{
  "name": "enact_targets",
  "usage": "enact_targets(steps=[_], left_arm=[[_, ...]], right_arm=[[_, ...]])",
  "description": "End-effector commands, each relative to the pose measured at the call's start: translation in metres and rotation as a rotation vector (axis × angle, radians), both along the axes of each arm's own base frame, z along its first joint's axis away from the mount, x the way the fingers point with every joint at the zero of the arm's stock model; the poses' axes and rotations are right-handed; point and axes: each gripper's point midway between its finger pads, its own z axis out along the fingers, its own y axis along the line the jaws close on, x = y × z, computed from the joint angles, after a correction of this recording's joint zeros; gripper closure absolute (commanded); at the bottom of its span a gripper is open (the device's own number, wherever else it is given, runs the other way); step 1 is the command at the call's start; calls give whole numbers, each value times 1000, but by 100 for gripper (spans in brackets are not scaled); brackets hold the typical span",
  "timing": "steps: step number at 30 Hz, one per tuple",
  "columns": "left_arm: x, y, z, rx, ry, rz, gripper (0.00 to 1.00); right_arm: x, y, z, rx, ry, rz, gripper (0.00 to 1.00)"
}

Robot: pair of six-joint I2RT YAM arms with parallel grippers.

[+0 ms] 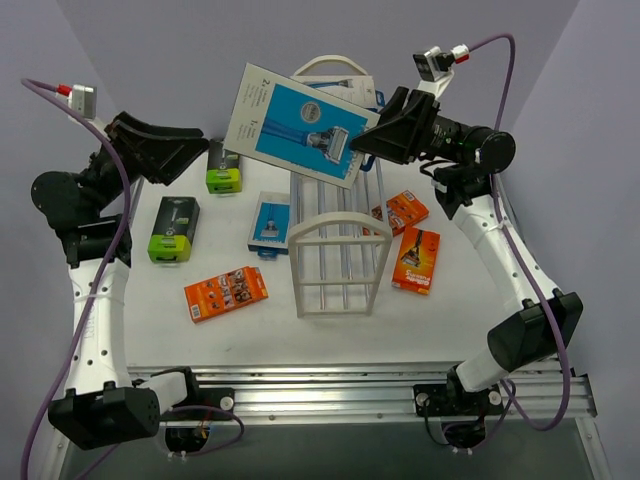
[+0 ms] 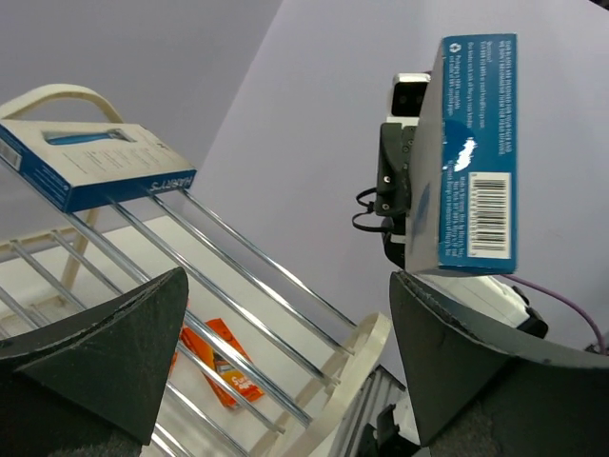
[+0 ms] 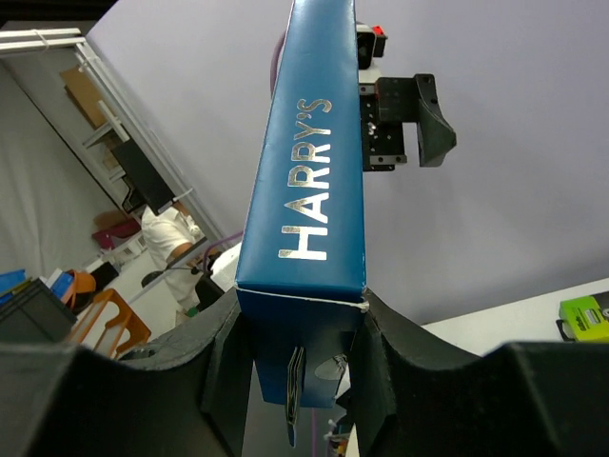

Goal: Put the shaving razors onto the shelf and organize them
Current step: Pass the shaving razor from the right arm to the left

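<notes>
My right gripper [image 1: 375, 135] is shut on the edge of a large blue-and-white HARRY'S razor box [image 1: 300, 125], holding it tilted in the air above the far end of the cream shelf [image 1: 340, 214]. In the right wrist view the box [image 3: 309, 181] sits pinched between the two black fingers of that gripper [image 3: 300, 324]. A second blue box [image 2: 95, 167] lies on the shelf's top bars. My left gripper [image 1: 165, 150] hangs raised at the far left, open and empty. Through its fingers [image 2: 287, 281] I see the shelf's arched end [image 2: 370, 337] and the held box [image 2: 476, 152].
On the table lie two black-and-lime boxes [image 1: 223, 167] [image 1: 173, 228], a small blue box [image 1: 270, 222] left of the shelf, an orange box [image 1: 226, 293] at the front left, and two orange boxes [image 1: 416, 259] [image 1: 400, 212] right of the shelf.
</notes>
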Motion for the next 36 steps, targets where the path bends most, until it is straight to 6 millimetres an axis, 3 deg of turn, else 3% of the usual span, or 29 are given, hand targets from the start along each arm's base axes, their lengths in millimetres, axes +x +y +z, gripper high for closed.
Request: enact_targets(steps=[1,11,19,29,30,32,36], left_arm=[[-33,-10,23,21,-85,-107,5],[-50,-19,24,24,-103,-203,6],[-29,-23,3,49,-31,-180,6],[-14,-48,-7,61,-4,-227,6],[-20,-59,-8,62,-3,-267,4],[-19,-61,-10,68,-5,-270,1],[-17,-57,-12,99,-19,-229,26]], right_arm=[[-18,-10,7,2,-138,-22,100],[13,-6,-17,-86,-92,-116,100],[6,6,-12,-78,-109,-82,100],[8,31,-28,-106,-101,-46,100],[7,32,-28,-107,-102,-44,100],[7,34,-30,-113,-100,-41,100],[7,34,-29,-117,-107,-38,100]])
